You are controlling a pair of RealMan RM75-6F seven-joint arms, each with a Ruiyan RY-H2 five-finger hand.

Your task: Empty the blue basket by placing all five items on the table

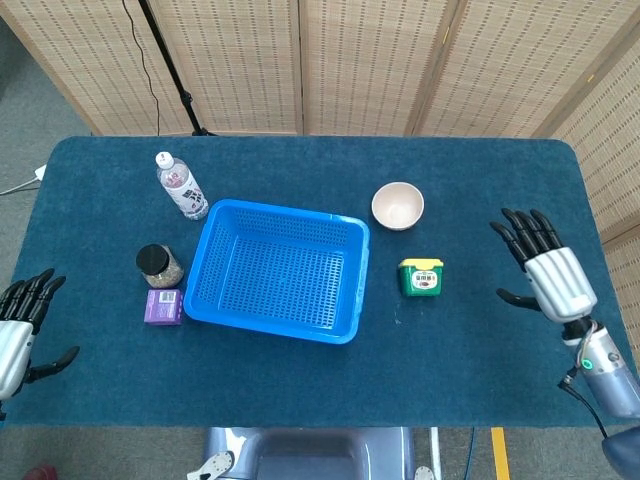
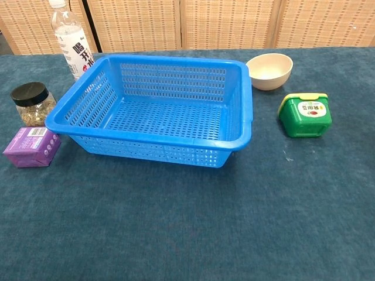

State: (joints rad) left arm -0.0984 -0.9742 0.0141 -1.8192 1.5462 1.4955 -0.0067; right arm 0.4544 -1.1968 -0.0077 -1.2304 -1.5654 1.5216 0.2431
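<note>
Head view showed blue basket (image 1: 276,270) holding nothing; left hand (image 1: 17,334) and right hand (image 1: 548,273) both spread wide, holding nothing.

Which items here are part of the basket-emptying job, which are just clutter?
Job items:
blue plastic basket, nothing in it
clear water bottle
black-lidded glass jar
purple box
cream bowl
green yellow-lidded tub

Not part of it:
black stand behind the table
woven screens

Blue basket (image 1: 276,270) empty, bowl (image 1: 398,206), green tub (image 1: 421,277), bottle (image 1: 181,186), jar (image 1: 159,265), purple box (image 1: 163,307) around it
</note>
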